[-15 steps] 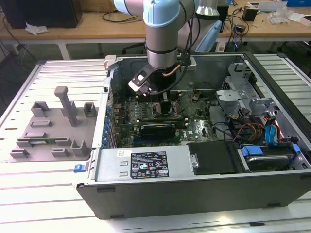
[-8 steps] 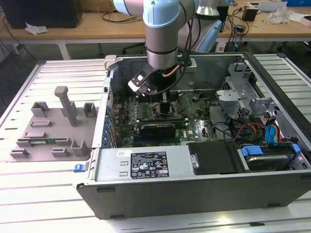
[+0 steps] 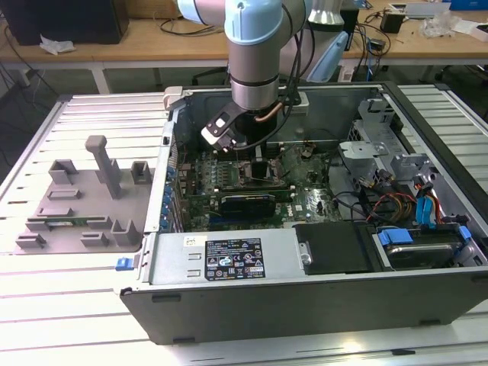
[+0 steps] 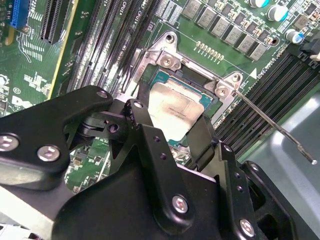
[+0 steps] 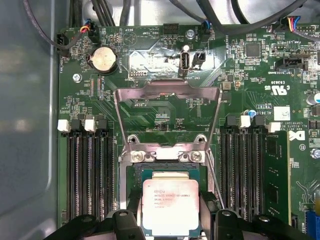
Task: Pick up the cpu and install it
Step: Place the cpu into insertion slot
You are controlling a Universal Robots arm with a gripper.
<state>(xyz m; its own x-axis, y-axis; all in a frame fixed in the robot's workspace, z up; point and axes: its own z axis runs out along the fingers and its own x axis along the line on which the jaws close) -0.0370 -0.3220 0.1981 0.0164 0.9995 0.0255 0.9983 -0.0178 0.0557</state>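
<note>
Grey moulded fixture tray [image 3: 76, 191], on the slatted table [image 3: 61, 305], at the exterior view's left. Open computer case [image 3: 305, 297], centre, green motherboard [image 3: 309, 202] exposed. Pale-blue arm [image 3: 255, 46], reaching down into the case. Black gripper [image 4: 172, 125], fingers [image 4: 144, 140] pinched against opposite edges of the cpu [image 5: 171, 207]. Cpu silver face up, lying inside the metal socket frame [image 5: 165, 156]; load plate [image 5: 167, 90] swung open beyond it. Thin lever [image 4: 270, 122], slanting away from the socket. Coloured cables [image 3: 427, 206], at the exterior view's right.

one cpu [image 5: 170, 207], one computer case [image 3: 305, 297]
</note>
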